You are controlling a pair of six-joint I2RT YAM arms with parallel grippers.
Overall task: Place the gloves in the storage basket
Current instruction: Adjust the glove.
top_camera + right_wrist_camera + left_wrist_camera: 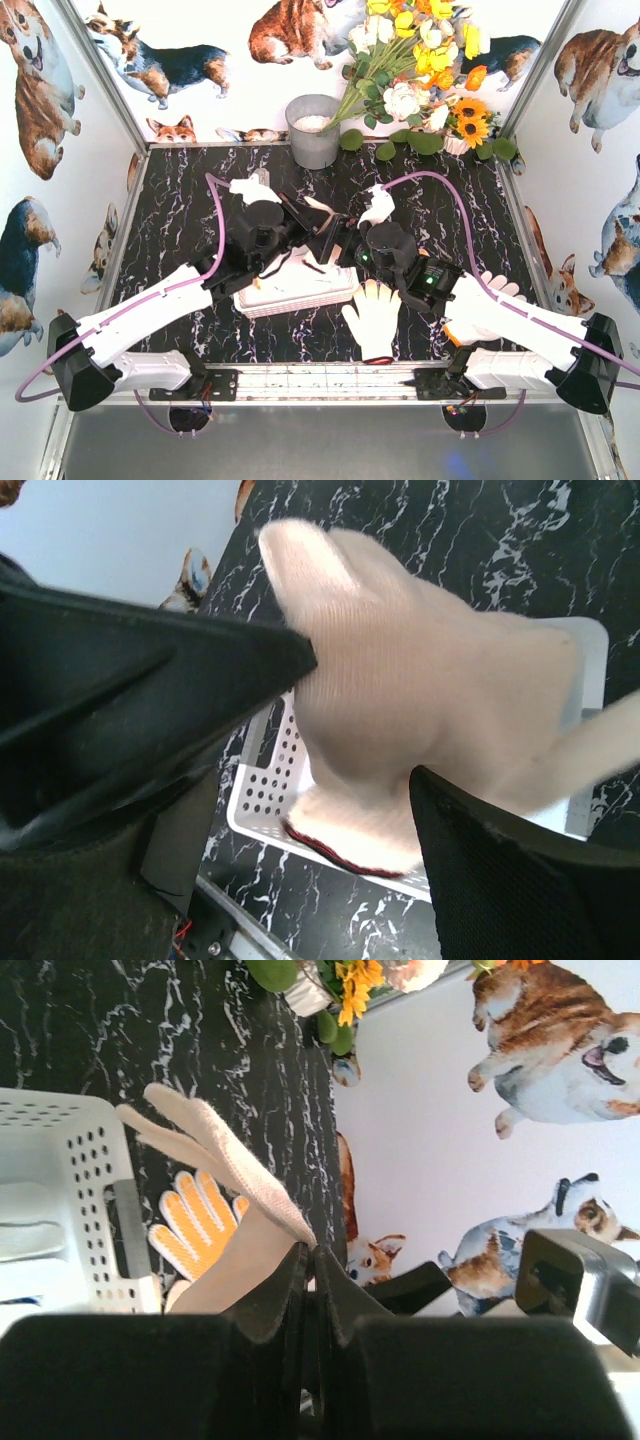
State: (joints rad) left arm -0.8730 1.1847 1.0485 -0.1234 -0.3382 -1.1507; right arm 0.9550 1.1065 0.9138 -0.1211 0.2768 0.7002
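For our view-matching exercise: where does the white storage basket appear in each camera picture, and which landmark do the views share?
Top external: storage basket at the centre, partly hidden.
Left wrist: storage basket at the left edge, mid-height.
Right wrist: storage basket low in the middle, mostly behind the cream glove.
Shared landmark: the black marbled table, under the basket in all three.

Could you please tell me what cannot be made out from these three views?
1. Storage basket contents: in the top view the left arm and right arm cover most of it, and the wrist views cut it off.
2. Far-right glove: in the top view the right arm hides part of it.
3. Right gripper: its jaws flank the cream glove, but whether they press it is unclear.
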